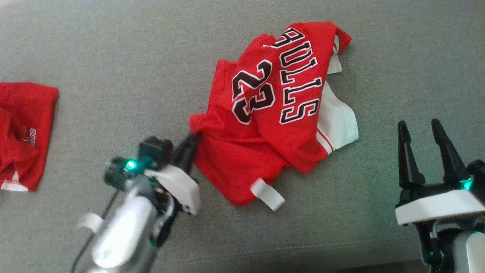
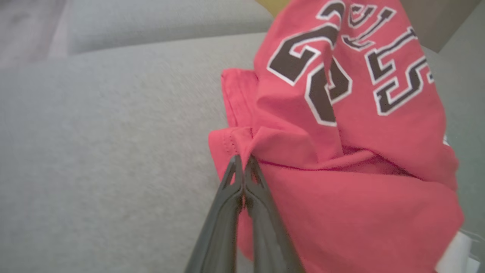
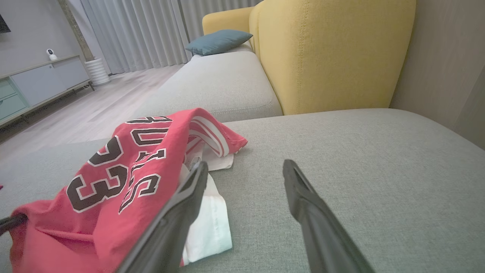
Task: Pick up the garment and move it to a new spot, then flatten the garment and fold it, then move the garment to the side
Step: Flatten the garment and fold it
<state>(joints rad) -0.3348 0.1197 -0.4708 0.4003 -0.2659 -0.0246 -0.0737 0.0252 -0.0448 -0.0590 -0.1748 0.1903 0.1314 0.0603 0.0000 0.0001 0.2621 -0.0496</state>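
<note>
Garment (image 1: 273, 113) edge grasped by left hand (image 1: 194, 137), right hand (image 1: 418, 127) released, grey cushion (image 1: 113, 57) around.

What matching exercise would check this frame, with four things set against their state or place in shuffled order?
Things:
1. left gripper
2. right gripper
3. second red garment
4. teal cushion

States or places:
A. lies alone at the head view's left edge
B. open, holding nothing
C. shut on the edge of the red jersey
D. on the far seat beside the yellow backrest

Pairs: 1-C, 2-B, 3-A, 4-D.
</note>
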